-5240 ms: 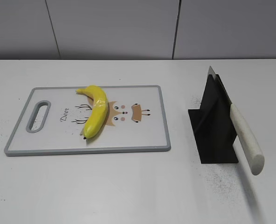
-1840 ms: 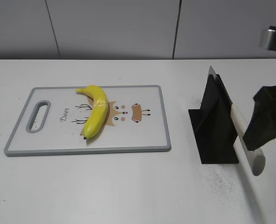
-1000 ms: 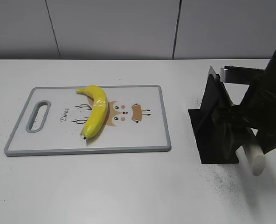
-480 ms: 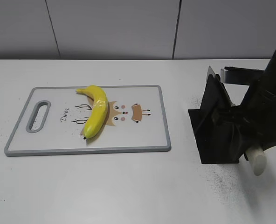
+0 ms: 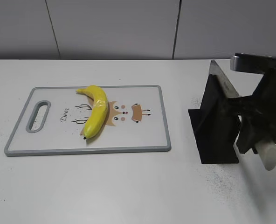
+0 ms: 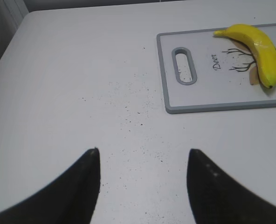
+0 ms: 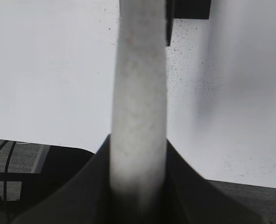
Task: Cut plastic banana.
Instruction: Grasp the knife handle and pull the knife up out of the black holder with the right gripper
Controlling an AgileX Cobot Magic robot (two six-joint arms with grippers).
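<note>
The plastic banana [image 5: 96, 110] lies curved on the white cutting board [image 5: 142, 135] at the table's left; it also shows in the left wrist view [image 6: 261, 49]. A knife with a whitish handle [image 5: 267, 156] and steel blade [image 5: 220, 76] rests in a black stand [image 5: 215, 128] at the right. My right gripper [image 5: 250, 133] is shut on the knife handle [image 7: 139, 93], and the blade has risen a little in the stand. My left gripper [image 6: 142, 163] is open and empty over bare table left of the board; it is outside the exterior view.
The board [image 6: 212, 105] has a grey rim, a handle slot [image 6: 183, 65] and a deer drawing. Dark specks [image 5: 219, 179] lie on the table around the stand and near the left gripper. A grey wall stands behind the table.
My right arm came in from the right and closed on the knife handle. The knife has since lifted and shifted slightly right in the stand. Banana and board have not moved.
</note>
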